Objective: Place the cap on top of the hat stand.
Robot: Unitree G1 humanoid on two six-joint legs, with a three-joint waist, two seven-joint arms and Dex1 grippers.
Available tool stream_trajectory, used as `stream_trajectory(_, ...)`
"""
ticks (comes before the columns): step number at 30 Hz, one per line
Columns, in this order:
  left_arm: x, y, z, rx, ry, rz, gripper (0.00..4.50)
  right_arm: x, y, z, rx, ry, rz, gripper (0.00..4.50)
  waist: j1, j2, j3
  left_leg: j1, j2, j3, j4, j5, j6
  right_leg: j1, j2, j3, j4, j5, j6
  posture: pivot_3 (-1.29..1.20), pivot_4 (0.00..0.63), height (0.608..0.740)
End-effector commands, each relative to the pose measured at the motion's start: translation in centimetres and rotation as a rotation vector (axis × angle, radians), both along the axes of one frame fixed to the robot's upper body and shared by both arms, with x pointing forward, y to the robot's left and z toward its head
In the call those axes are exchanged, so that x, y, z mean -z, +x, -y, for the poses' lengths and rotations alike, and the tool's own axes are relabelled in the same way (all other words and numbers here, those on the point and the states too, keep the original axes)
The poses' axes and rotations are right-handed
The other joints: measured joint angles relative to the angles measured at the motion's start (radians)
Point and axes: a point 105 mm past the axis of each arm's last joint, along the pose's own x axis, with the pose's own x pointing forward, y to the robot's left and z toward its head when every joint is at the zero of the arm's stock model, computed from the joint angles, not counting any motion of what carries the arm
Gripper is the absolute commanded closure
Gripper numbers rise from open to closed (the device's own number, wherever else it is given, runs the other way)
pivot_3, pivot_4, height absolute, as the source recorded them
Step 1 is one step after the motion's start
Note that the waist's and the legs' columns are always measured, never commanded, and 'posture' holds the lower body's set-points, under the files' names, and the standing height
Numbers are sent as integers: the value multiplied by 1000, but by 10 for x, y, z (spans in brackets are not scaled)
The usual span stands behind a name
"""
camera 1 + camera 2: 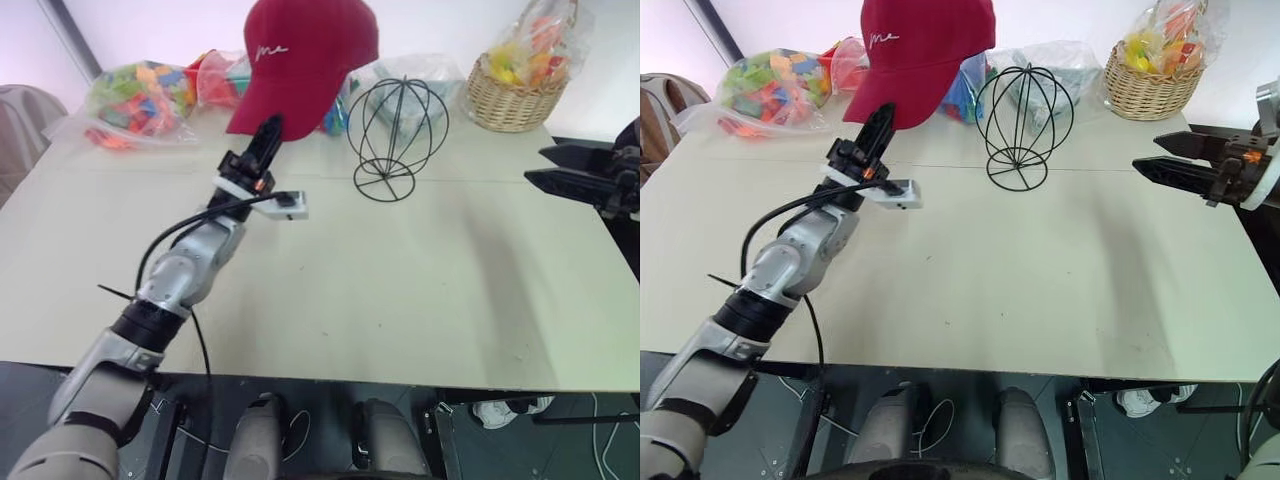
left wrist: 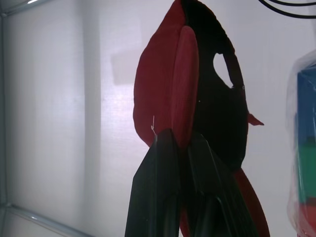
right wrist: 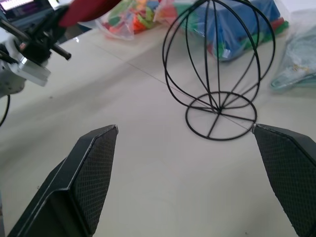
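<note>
The dark red cap (image 1: 308, 55) hangs in the air above the far side of the table, its white script facing me. My left gripper (image 1: 268, 132) is shut on the cap's brim from below, and the left wrist view shows the fingers (image 2: 163, 163) pinching the red fabric (image 2: 173, 89). The black wire hat stand (image 1: 397, 135) stands on the table just right of the cap, upright and bare. My right gripper (image 1: 1155, 157) hovers open at the table's right edge, pointing left toward the stand (image 3: 217, 64).
Clear bags of colourful toy blocks (image 1: 140, 100) lie along the far edge behind the cap. A woven wicker basket (image 1: 512, 92) wrapped in plastic sits at the far right. The pale tabletop (image 1: 380, 290) stretches wide in front of the stand.
</note>
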Motion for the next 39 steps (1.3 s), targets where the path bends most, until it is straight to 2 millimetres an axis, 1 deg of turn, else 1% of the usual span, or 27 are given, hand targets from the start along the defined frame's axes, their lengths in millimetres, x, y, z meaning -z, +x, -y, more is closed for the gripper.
stream_trajectory(1,-34,0,9,-59,-27,121,4465,-14,-4,2,1,-7,65,0,2,0,0,0,0,0,0,0,0,0,0,0,0,0,0,0,150,740)
stream_trajectory(2,-37,1,13,-73,-26,141,4465,-13,-4,2,1,-6,65,0,3,0,0,0,0,0,0,0,1,0,0,0,0,0,0,0,150,740)
stream_trajectory(3,-40,0,20,-101,9,196,4465,-13,-4,2,2,-3,67,0,3,0,0,-1,0,0,1,-1,1,0,0,0,0,0,0,0,150,740)
stream_trajectory(4,-46,-6,28,-146,38,292,4465,-13,-4,3,3,-1,68,0,4,0,0,-1,0,0,1,-1,1,0,0,0,0,0,0,0,150,740)
stream_trajectory(5,-50,-8,32,-149,15,317,4465,-13,-4,3,5,1,69,0,4,0,0,-1,-1,0,1,-1,2,1,0,0,-1,0,0,0,150,740)
stream_trajectory(7,-51,-7,45,-129,-12,289,4465,-13,-5,5,8,2,71,0,4,0,0,-1,-1,0,1,-1,1,1,0,0,-1,0,0,0,150,740)
stream_trajectory(9,-45,-3,61,-105,3,249,4465,-12,-6,7,12,2,73,0,4,0,0,-1,-1,0,1,-1,1,1,0,0,-1,0,0,0,150,740)
stream_trajectory(12,-37,2,76,-99,13,219,4465,-14,-7,9,16,3,80,0,1,0,0,0,-1,0,1,-1,2,1,0,1,0,0,0,0,150,740)
stream_trajectory(21,-19,1,113,-83,-11,196,4465,-20,-17,27,56,-6,85,0,3,0,0,0,-1,0,1,-2,3,0,0,1,0,0,0,0,150,740)
stream_trajectory(27,-8,0,138,-47,-11,164,4465,-18,-20,29,66,-9,77,0,1,0,0,0,-1,0,1,-2,3,0,0,1,0,0,0,0,150,740)
stream_trajectory(33,-1,-2,148,-41,0,144,4465,-16,-22,28,66,-10,72,0,2,0,0,0,-1,0,1,-2,3,0,0,2,0,0,0,0,150,740)
stream_trajectory(39,15,1,161,-66,26,65,4465,-10,-24,31,76,-3,60,0,3,0,0,0,-1,0,1,-2,3,0,0,2,0,0,0,0,150,740)
